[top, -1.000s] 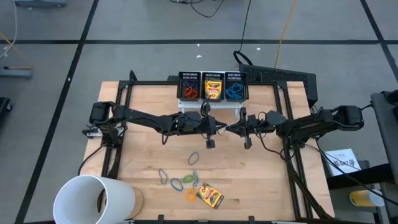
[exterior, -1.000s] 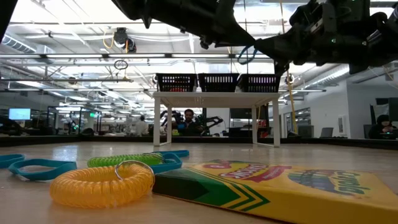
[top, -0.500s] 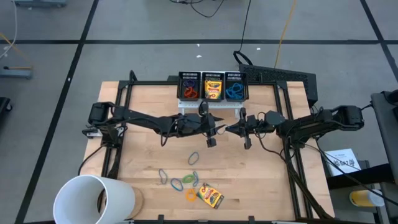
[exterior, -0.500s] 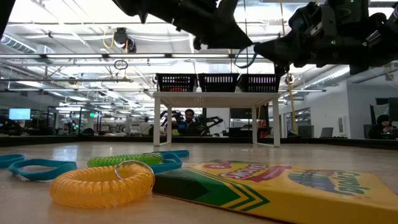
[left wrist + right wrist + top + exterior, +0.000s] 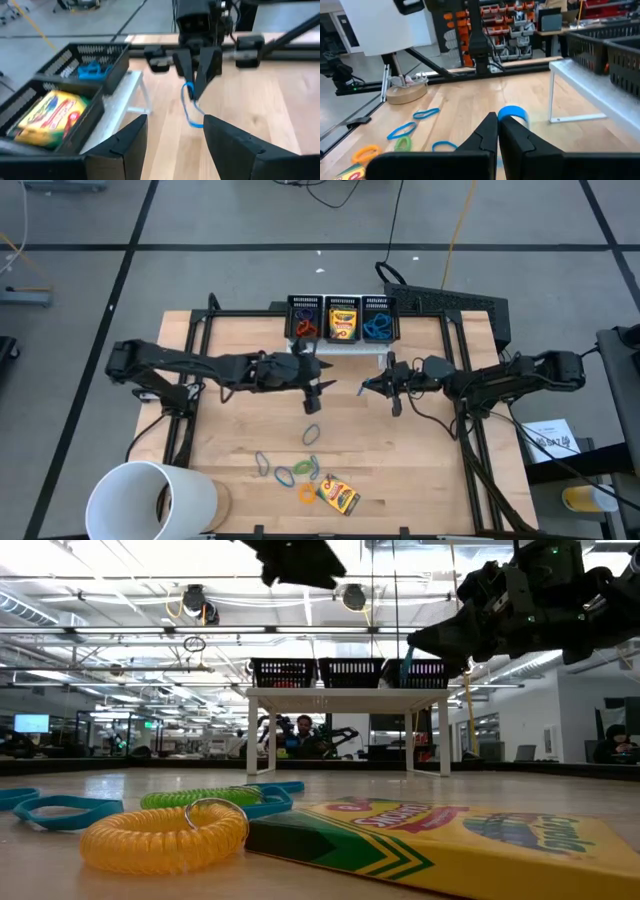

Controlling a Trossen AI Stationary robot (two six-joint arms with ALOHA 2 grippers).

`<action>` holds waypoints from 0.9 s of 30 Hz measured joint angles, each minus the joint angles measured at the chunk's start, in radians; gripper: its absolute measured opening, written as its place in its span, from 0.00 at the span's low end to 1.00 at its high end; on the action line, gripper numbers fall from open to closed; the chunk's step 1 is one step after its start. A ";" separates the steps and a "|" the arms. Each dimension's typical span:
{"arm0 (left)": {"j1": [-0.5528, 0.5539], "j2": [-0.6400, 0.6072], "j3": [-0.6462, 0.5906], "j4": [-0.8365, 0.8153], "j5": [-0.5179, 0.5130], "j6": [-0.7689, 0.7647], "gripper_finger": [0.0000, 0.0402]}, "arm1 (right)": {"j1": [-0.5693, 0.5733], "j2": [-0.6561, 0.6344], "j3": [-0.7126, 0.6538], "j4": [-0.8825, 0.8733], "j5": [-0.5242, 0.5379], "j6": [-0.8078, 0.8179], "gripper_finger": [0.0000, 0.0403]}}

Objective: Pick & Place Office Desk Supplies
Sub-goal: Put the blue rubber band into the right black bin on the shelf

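**Blue band pinched by right claw**

Left gripper (image 5: pixel 318 388) is hanging spread and empty. Right gripper (image 5: pixel 385 387), just beside it, is pinching a blue rubber band (image 5: pixel 190 107) between pressed fingers. Loose bands (image 5: pixel 285 471) and a crayon box (image 5: pixel 338 494) are lying well below both claws.

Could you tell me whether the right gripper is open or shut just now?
Shut. In the left wrist view the right gripper has its fingers pinched together on a blue rubber band that dangles below them, above the table.
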 joint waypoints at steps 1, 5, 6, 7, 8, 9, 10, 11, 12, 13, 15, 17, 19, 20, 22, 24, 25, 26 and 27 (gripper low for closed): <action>0.002 -0.014 -0.009 -0.013 0.000 -0.001 0.50 | -0.002 0.000 0.000 -0.007 0.004 0.005 0.00; 0.014 -0.084 -0.076 -0.005 0.002 -0.013 0.50 | -0.034 0.000 0.001 -0.021 0.030 0.069 0.00; 0.019 -0.102 -0.100 0.012 0.002 -0.017 0.51 | -0.045 -0.001 0.010 -0.038 0.027 0.089 0.00; 0.025 -0.120 -0.130 0.036 0.001 -0.019 0.51 | -0.052 -0.001 0.024 -0.063 0.022 0.103 0.00; 0.031 -0.139 -0.165 0.054 0.001 -0.023 0.51 | -0.059 -0.005 0.039 -0.090 0.003 0.109 0.00; 0.037 -0.159 -0.206 0.076 0.001 -0.031 0.51 | -0.064 -0.011 0.057 -0.120 -0.001 0.111 0.00; 0.045 -0.174 -0.244 0.120 0.001 -0.039 0.51 | -0.065 -0.015 0.079 -0.148 -0.001 0.108 0.00; 0.052 -0.190 -0.281 0.170 0.002 -0.046 0.50 | -0.065 -0.021 0.101 -0.184 -0.001 0.100 0.00; 0.058 -0.211 -0.320 0.208 0.001 -0.055 0.50 | -0.065 -0.028 0.124 -0.224 -0.001 0.088 0.00; 0.060 -0.230 -0.358 0.243 0.000 -0.065 0.50 | -0.065 -0.036 0.150 -0.273 -0.001 0.074 0.00; 0.064 -0.256 -0.419 0.322 0.000 -0.076 0.50 | -0.065 -0.054 0.210 -0.377 -0.001 0.043 0.00; 0.063 -0.278 -0.473 0.364 0.001 -0.093 0.51 | -0.066 -0.072 0.278 -0.488 0.001 0.009 0.00; 0.063 -0.299 -0.510 0.391 0.002 -0.101 0.51 | -0.071 -0.088 0.348 -0.605 0.001 -0.030 0.00; 0.063 -0.312 -0.523 0.394 0.002 -0.102 0.51 | -0.076 -0.093 0.386 -0.662 0.001 -0.048 0.00; 0.063 -0.330 -0.550 0.398 0.001 -0.102 0.50 | -0.095 -0.101 0.455 -0.756 0.006 -0.081 0.00; 0.063 -0.349 -0.581 0.389 -0.011 -0.108 0.50 | -0.124 -0.102 0.518 -0.839 0.008 -0.110 0.00; 0.063 -0.359 -0.592 0.389 -0.017 -0.113 0.49 | -0.141 -0.102 0.543 -0.876 0.009 -0.121 0.00; 0.063 -0.368 -0.601 0.403 -0.019 -0.117 0.49 | -0.160 -0.102 0.565 -0.911 0.012 -0.133 0.00; 0.063 -0.380 -0.611 0.418 -0.020 -0.119 0.49 | -0.178 -0.102 0.581 -0.934 0.025 -0.143 0.00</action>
